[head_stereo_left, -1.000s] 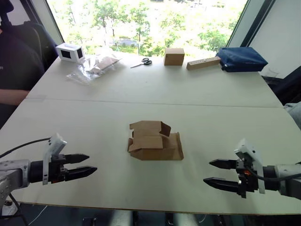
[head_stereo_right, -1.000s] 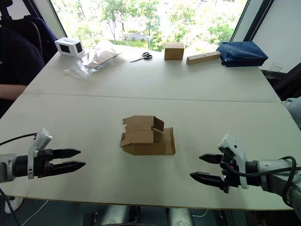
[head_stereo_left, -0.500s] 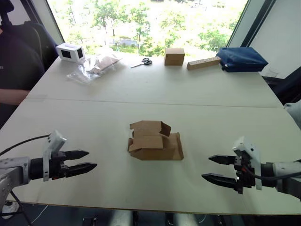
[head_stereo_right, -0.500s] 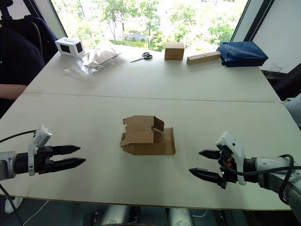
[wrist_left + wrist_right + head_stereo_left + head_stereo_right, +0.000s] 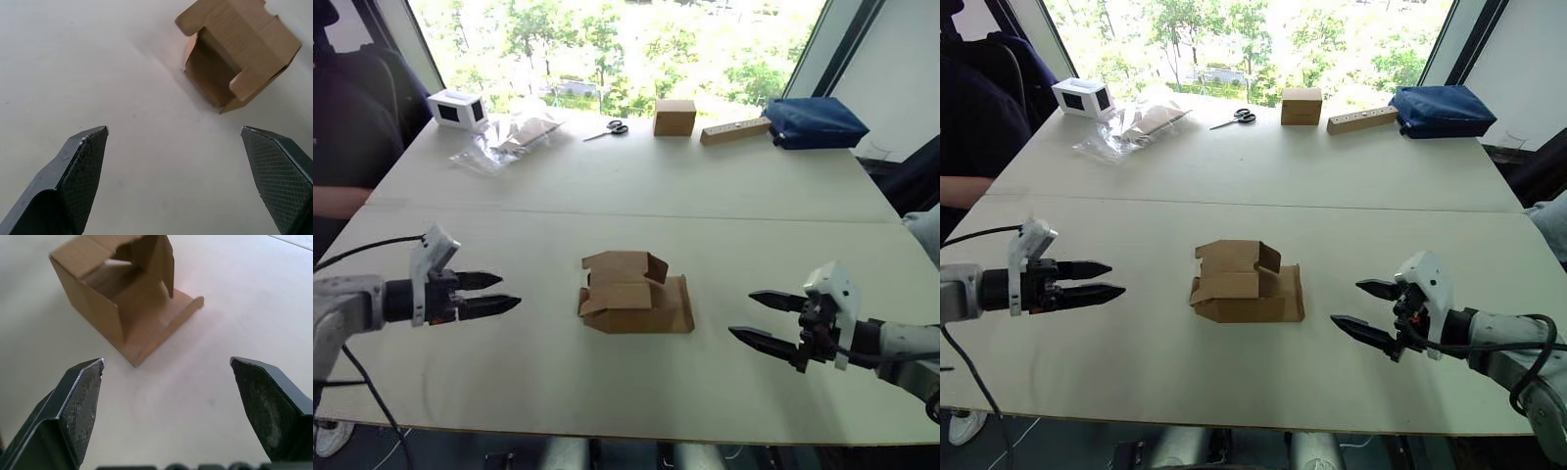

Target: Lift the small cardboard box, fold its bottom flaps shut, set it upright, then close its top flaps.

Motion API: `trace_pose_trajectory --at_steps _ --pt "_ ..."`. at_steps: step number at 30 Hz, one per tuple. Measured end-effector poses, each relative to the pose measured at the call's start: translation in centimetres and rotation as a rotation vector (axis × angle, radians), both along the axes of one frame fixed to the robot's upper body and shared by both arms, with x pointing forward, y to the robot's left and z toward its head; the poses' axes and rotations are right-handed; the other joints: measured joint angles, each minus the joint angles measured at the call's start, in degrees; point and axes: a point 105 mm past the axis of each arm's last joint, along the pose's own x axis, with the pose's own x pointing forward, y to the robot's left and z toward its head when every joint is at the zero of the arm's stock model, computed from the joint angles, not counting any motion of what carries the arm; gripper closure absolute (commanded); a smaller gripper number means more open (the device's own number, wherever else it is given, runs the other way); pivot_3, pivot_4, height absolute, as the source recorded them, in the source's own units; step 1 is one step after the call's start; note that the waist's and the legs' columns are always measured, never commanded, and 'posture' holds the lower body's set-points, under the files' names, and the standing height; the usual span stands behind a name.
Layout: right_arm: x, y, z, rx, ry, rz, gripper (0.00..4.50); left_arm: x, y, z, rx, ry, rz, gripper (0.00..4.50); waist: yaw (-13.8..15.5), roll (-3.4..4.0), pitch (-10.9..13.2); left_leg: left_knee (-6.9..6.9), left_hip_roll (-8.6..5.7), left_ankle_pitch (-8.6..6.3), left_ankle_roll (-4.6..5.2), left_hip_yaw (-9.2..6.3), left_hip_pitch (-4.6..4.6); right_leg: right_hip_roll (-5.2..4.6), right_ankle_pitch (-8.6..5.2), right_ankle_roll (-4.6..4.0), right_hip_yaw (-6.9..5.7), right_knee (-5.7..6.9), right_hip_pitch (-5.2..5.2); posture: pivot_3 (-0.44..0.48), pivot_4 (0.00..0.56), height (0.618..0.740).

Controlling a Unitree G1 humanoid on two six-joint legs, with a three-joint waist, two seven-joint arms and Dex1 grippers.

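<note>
Office or lab meeting room.
A long pale table (image 5: 783, 196) stands before big windows (image 5: 626, 39) onto trees; scissors (image 5: 607, 128), a blue pouch (image 5: 816, 121) and a seated person (image 5: 342, 137) line its edges.

a pale table (image 5: 724, 186) stands before a bright window (image 5: 607, 39) showing green trees.
</note>
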Motion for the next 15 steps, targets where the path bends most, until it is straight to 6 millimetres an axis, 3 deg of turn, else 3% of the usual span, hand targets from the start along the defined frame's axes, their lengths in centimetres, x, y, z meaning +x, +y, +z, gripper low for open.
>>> trace_pose_trajectory --at_steps 2,5,11,15 --pt "-0.1 1.3 1.7 0.03 -0.049 0.057 0.17 0.0 -1.4 0.6 -0.06 0.08 -0.043 0.06 -0.08 0.0 0.0 0.0 0.03 0.0 0.0 -0.03 0.01 0.07 0.01 0.04 0.01 0.02 0.01 0.0 0.15 0.74" --pt "-0.5 3.4 2.8 0.032 -0.087 0.126 0.17 0.4 -4.0 1.1 -0.201 0.18 -0.092 0.06 0.12 -0.03 0.01 0.0 0.02 0.04 -0.05 -0.13 0.01 0.11 0.1 0.2 0.0 0.07 0.03 0.0 0.15 0.74" --pt "-1.9 5.7 1.4 -0.073 -0.07 0.216 0.17 -0.1 -6.7 -0.3 -0.331 0.396 -0.131 0.06 0.09 -0.07 0.02 0.02 -0.02 0.05 -0.07 -0.12 0.01 0.1 0.09 0.21 0.04 0.07 0.04 0.0 0.15 0.74" --pt "-2.3 6.1 0.7 -0.103 -0.066 0.221 0.17 0.2 -7.3 -1.3 -0.366 0.455 -0.112 0.06 0.04 -0.1 0.0 0.03 -0.02 0.07 -0.1 -0.13 0.01 0.1 0.09 0.21 0.05 0.08 0.04 0.0 0.15 0.74"
